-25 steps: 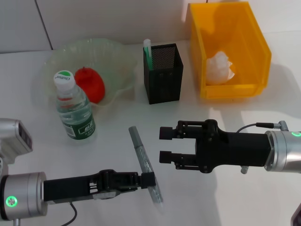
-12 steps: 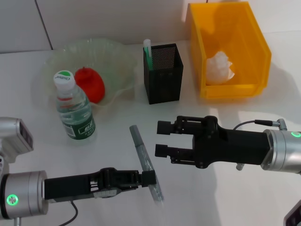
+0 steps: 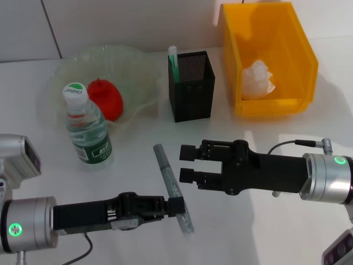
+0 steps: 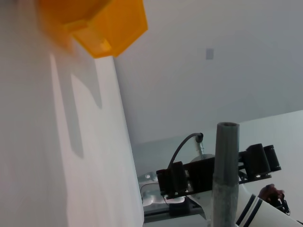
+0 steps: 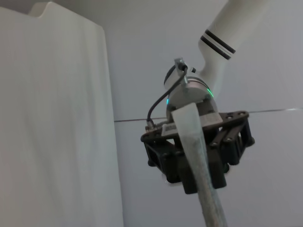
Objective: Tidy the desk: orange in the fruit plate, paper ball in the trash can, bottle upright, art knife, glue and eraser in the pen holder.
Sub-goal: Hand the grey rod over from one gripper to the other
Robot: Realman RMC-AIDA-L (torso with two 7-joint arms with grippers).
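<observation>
At the near middle of the surface, the right gripper (image 3: 185,163) has slid leftward over the last second until its parted jaws stand just beside the upper part of the art knife (image 3: 172,187), which looks like the start of a handover toward the pen holder (image 3: 191,86) farther back. Those jaws stand moderately open and hold nothing. The left gripper (image 3: 175,207) is clamped on the art knife's lower half, holding it off the surface.

Left wrist view: the grey art knife (image 4: 224,175) stands upright in the foreground. Behind it lies the right gripper (image 4: 215,168), dark and blocky. A corner of the orange-yellow trash can (image 4: 102,26) shows on the white desk (image 4: 47,142).
</observation>
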